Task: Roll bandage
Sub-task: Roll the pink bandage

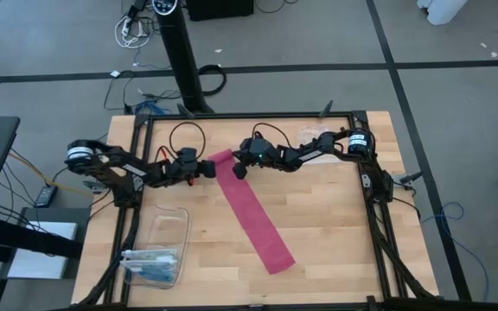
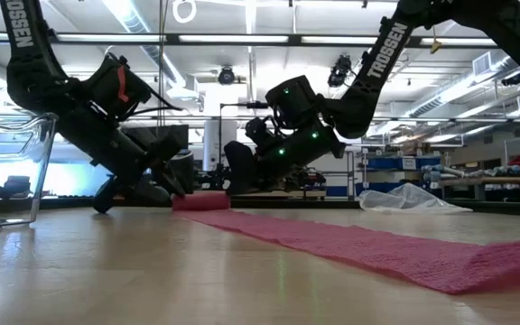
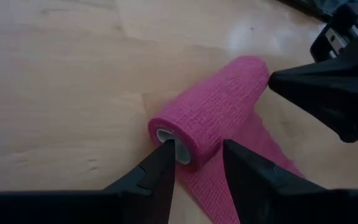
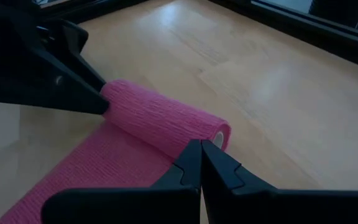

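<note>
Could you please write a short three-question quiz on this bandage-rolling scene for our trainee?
1. True or false: the bandage is fully rolled up.
2. Which gripper has its fingers shut: A the left gripper, or B the right gripper?
3. What lies at the table's near left corner?

Key
1. False: only its far end is a roll; a long strip lies flat.
2. B; the left one is open at the roll's other end.
3. A clear plastic box.

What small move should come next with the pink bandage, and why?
Probably turn the roll another bit toward the flat strip. The bandage is rolled only at its far end; the left gripper stands open at one core end, and the shut right gripper touches the other.
</note>
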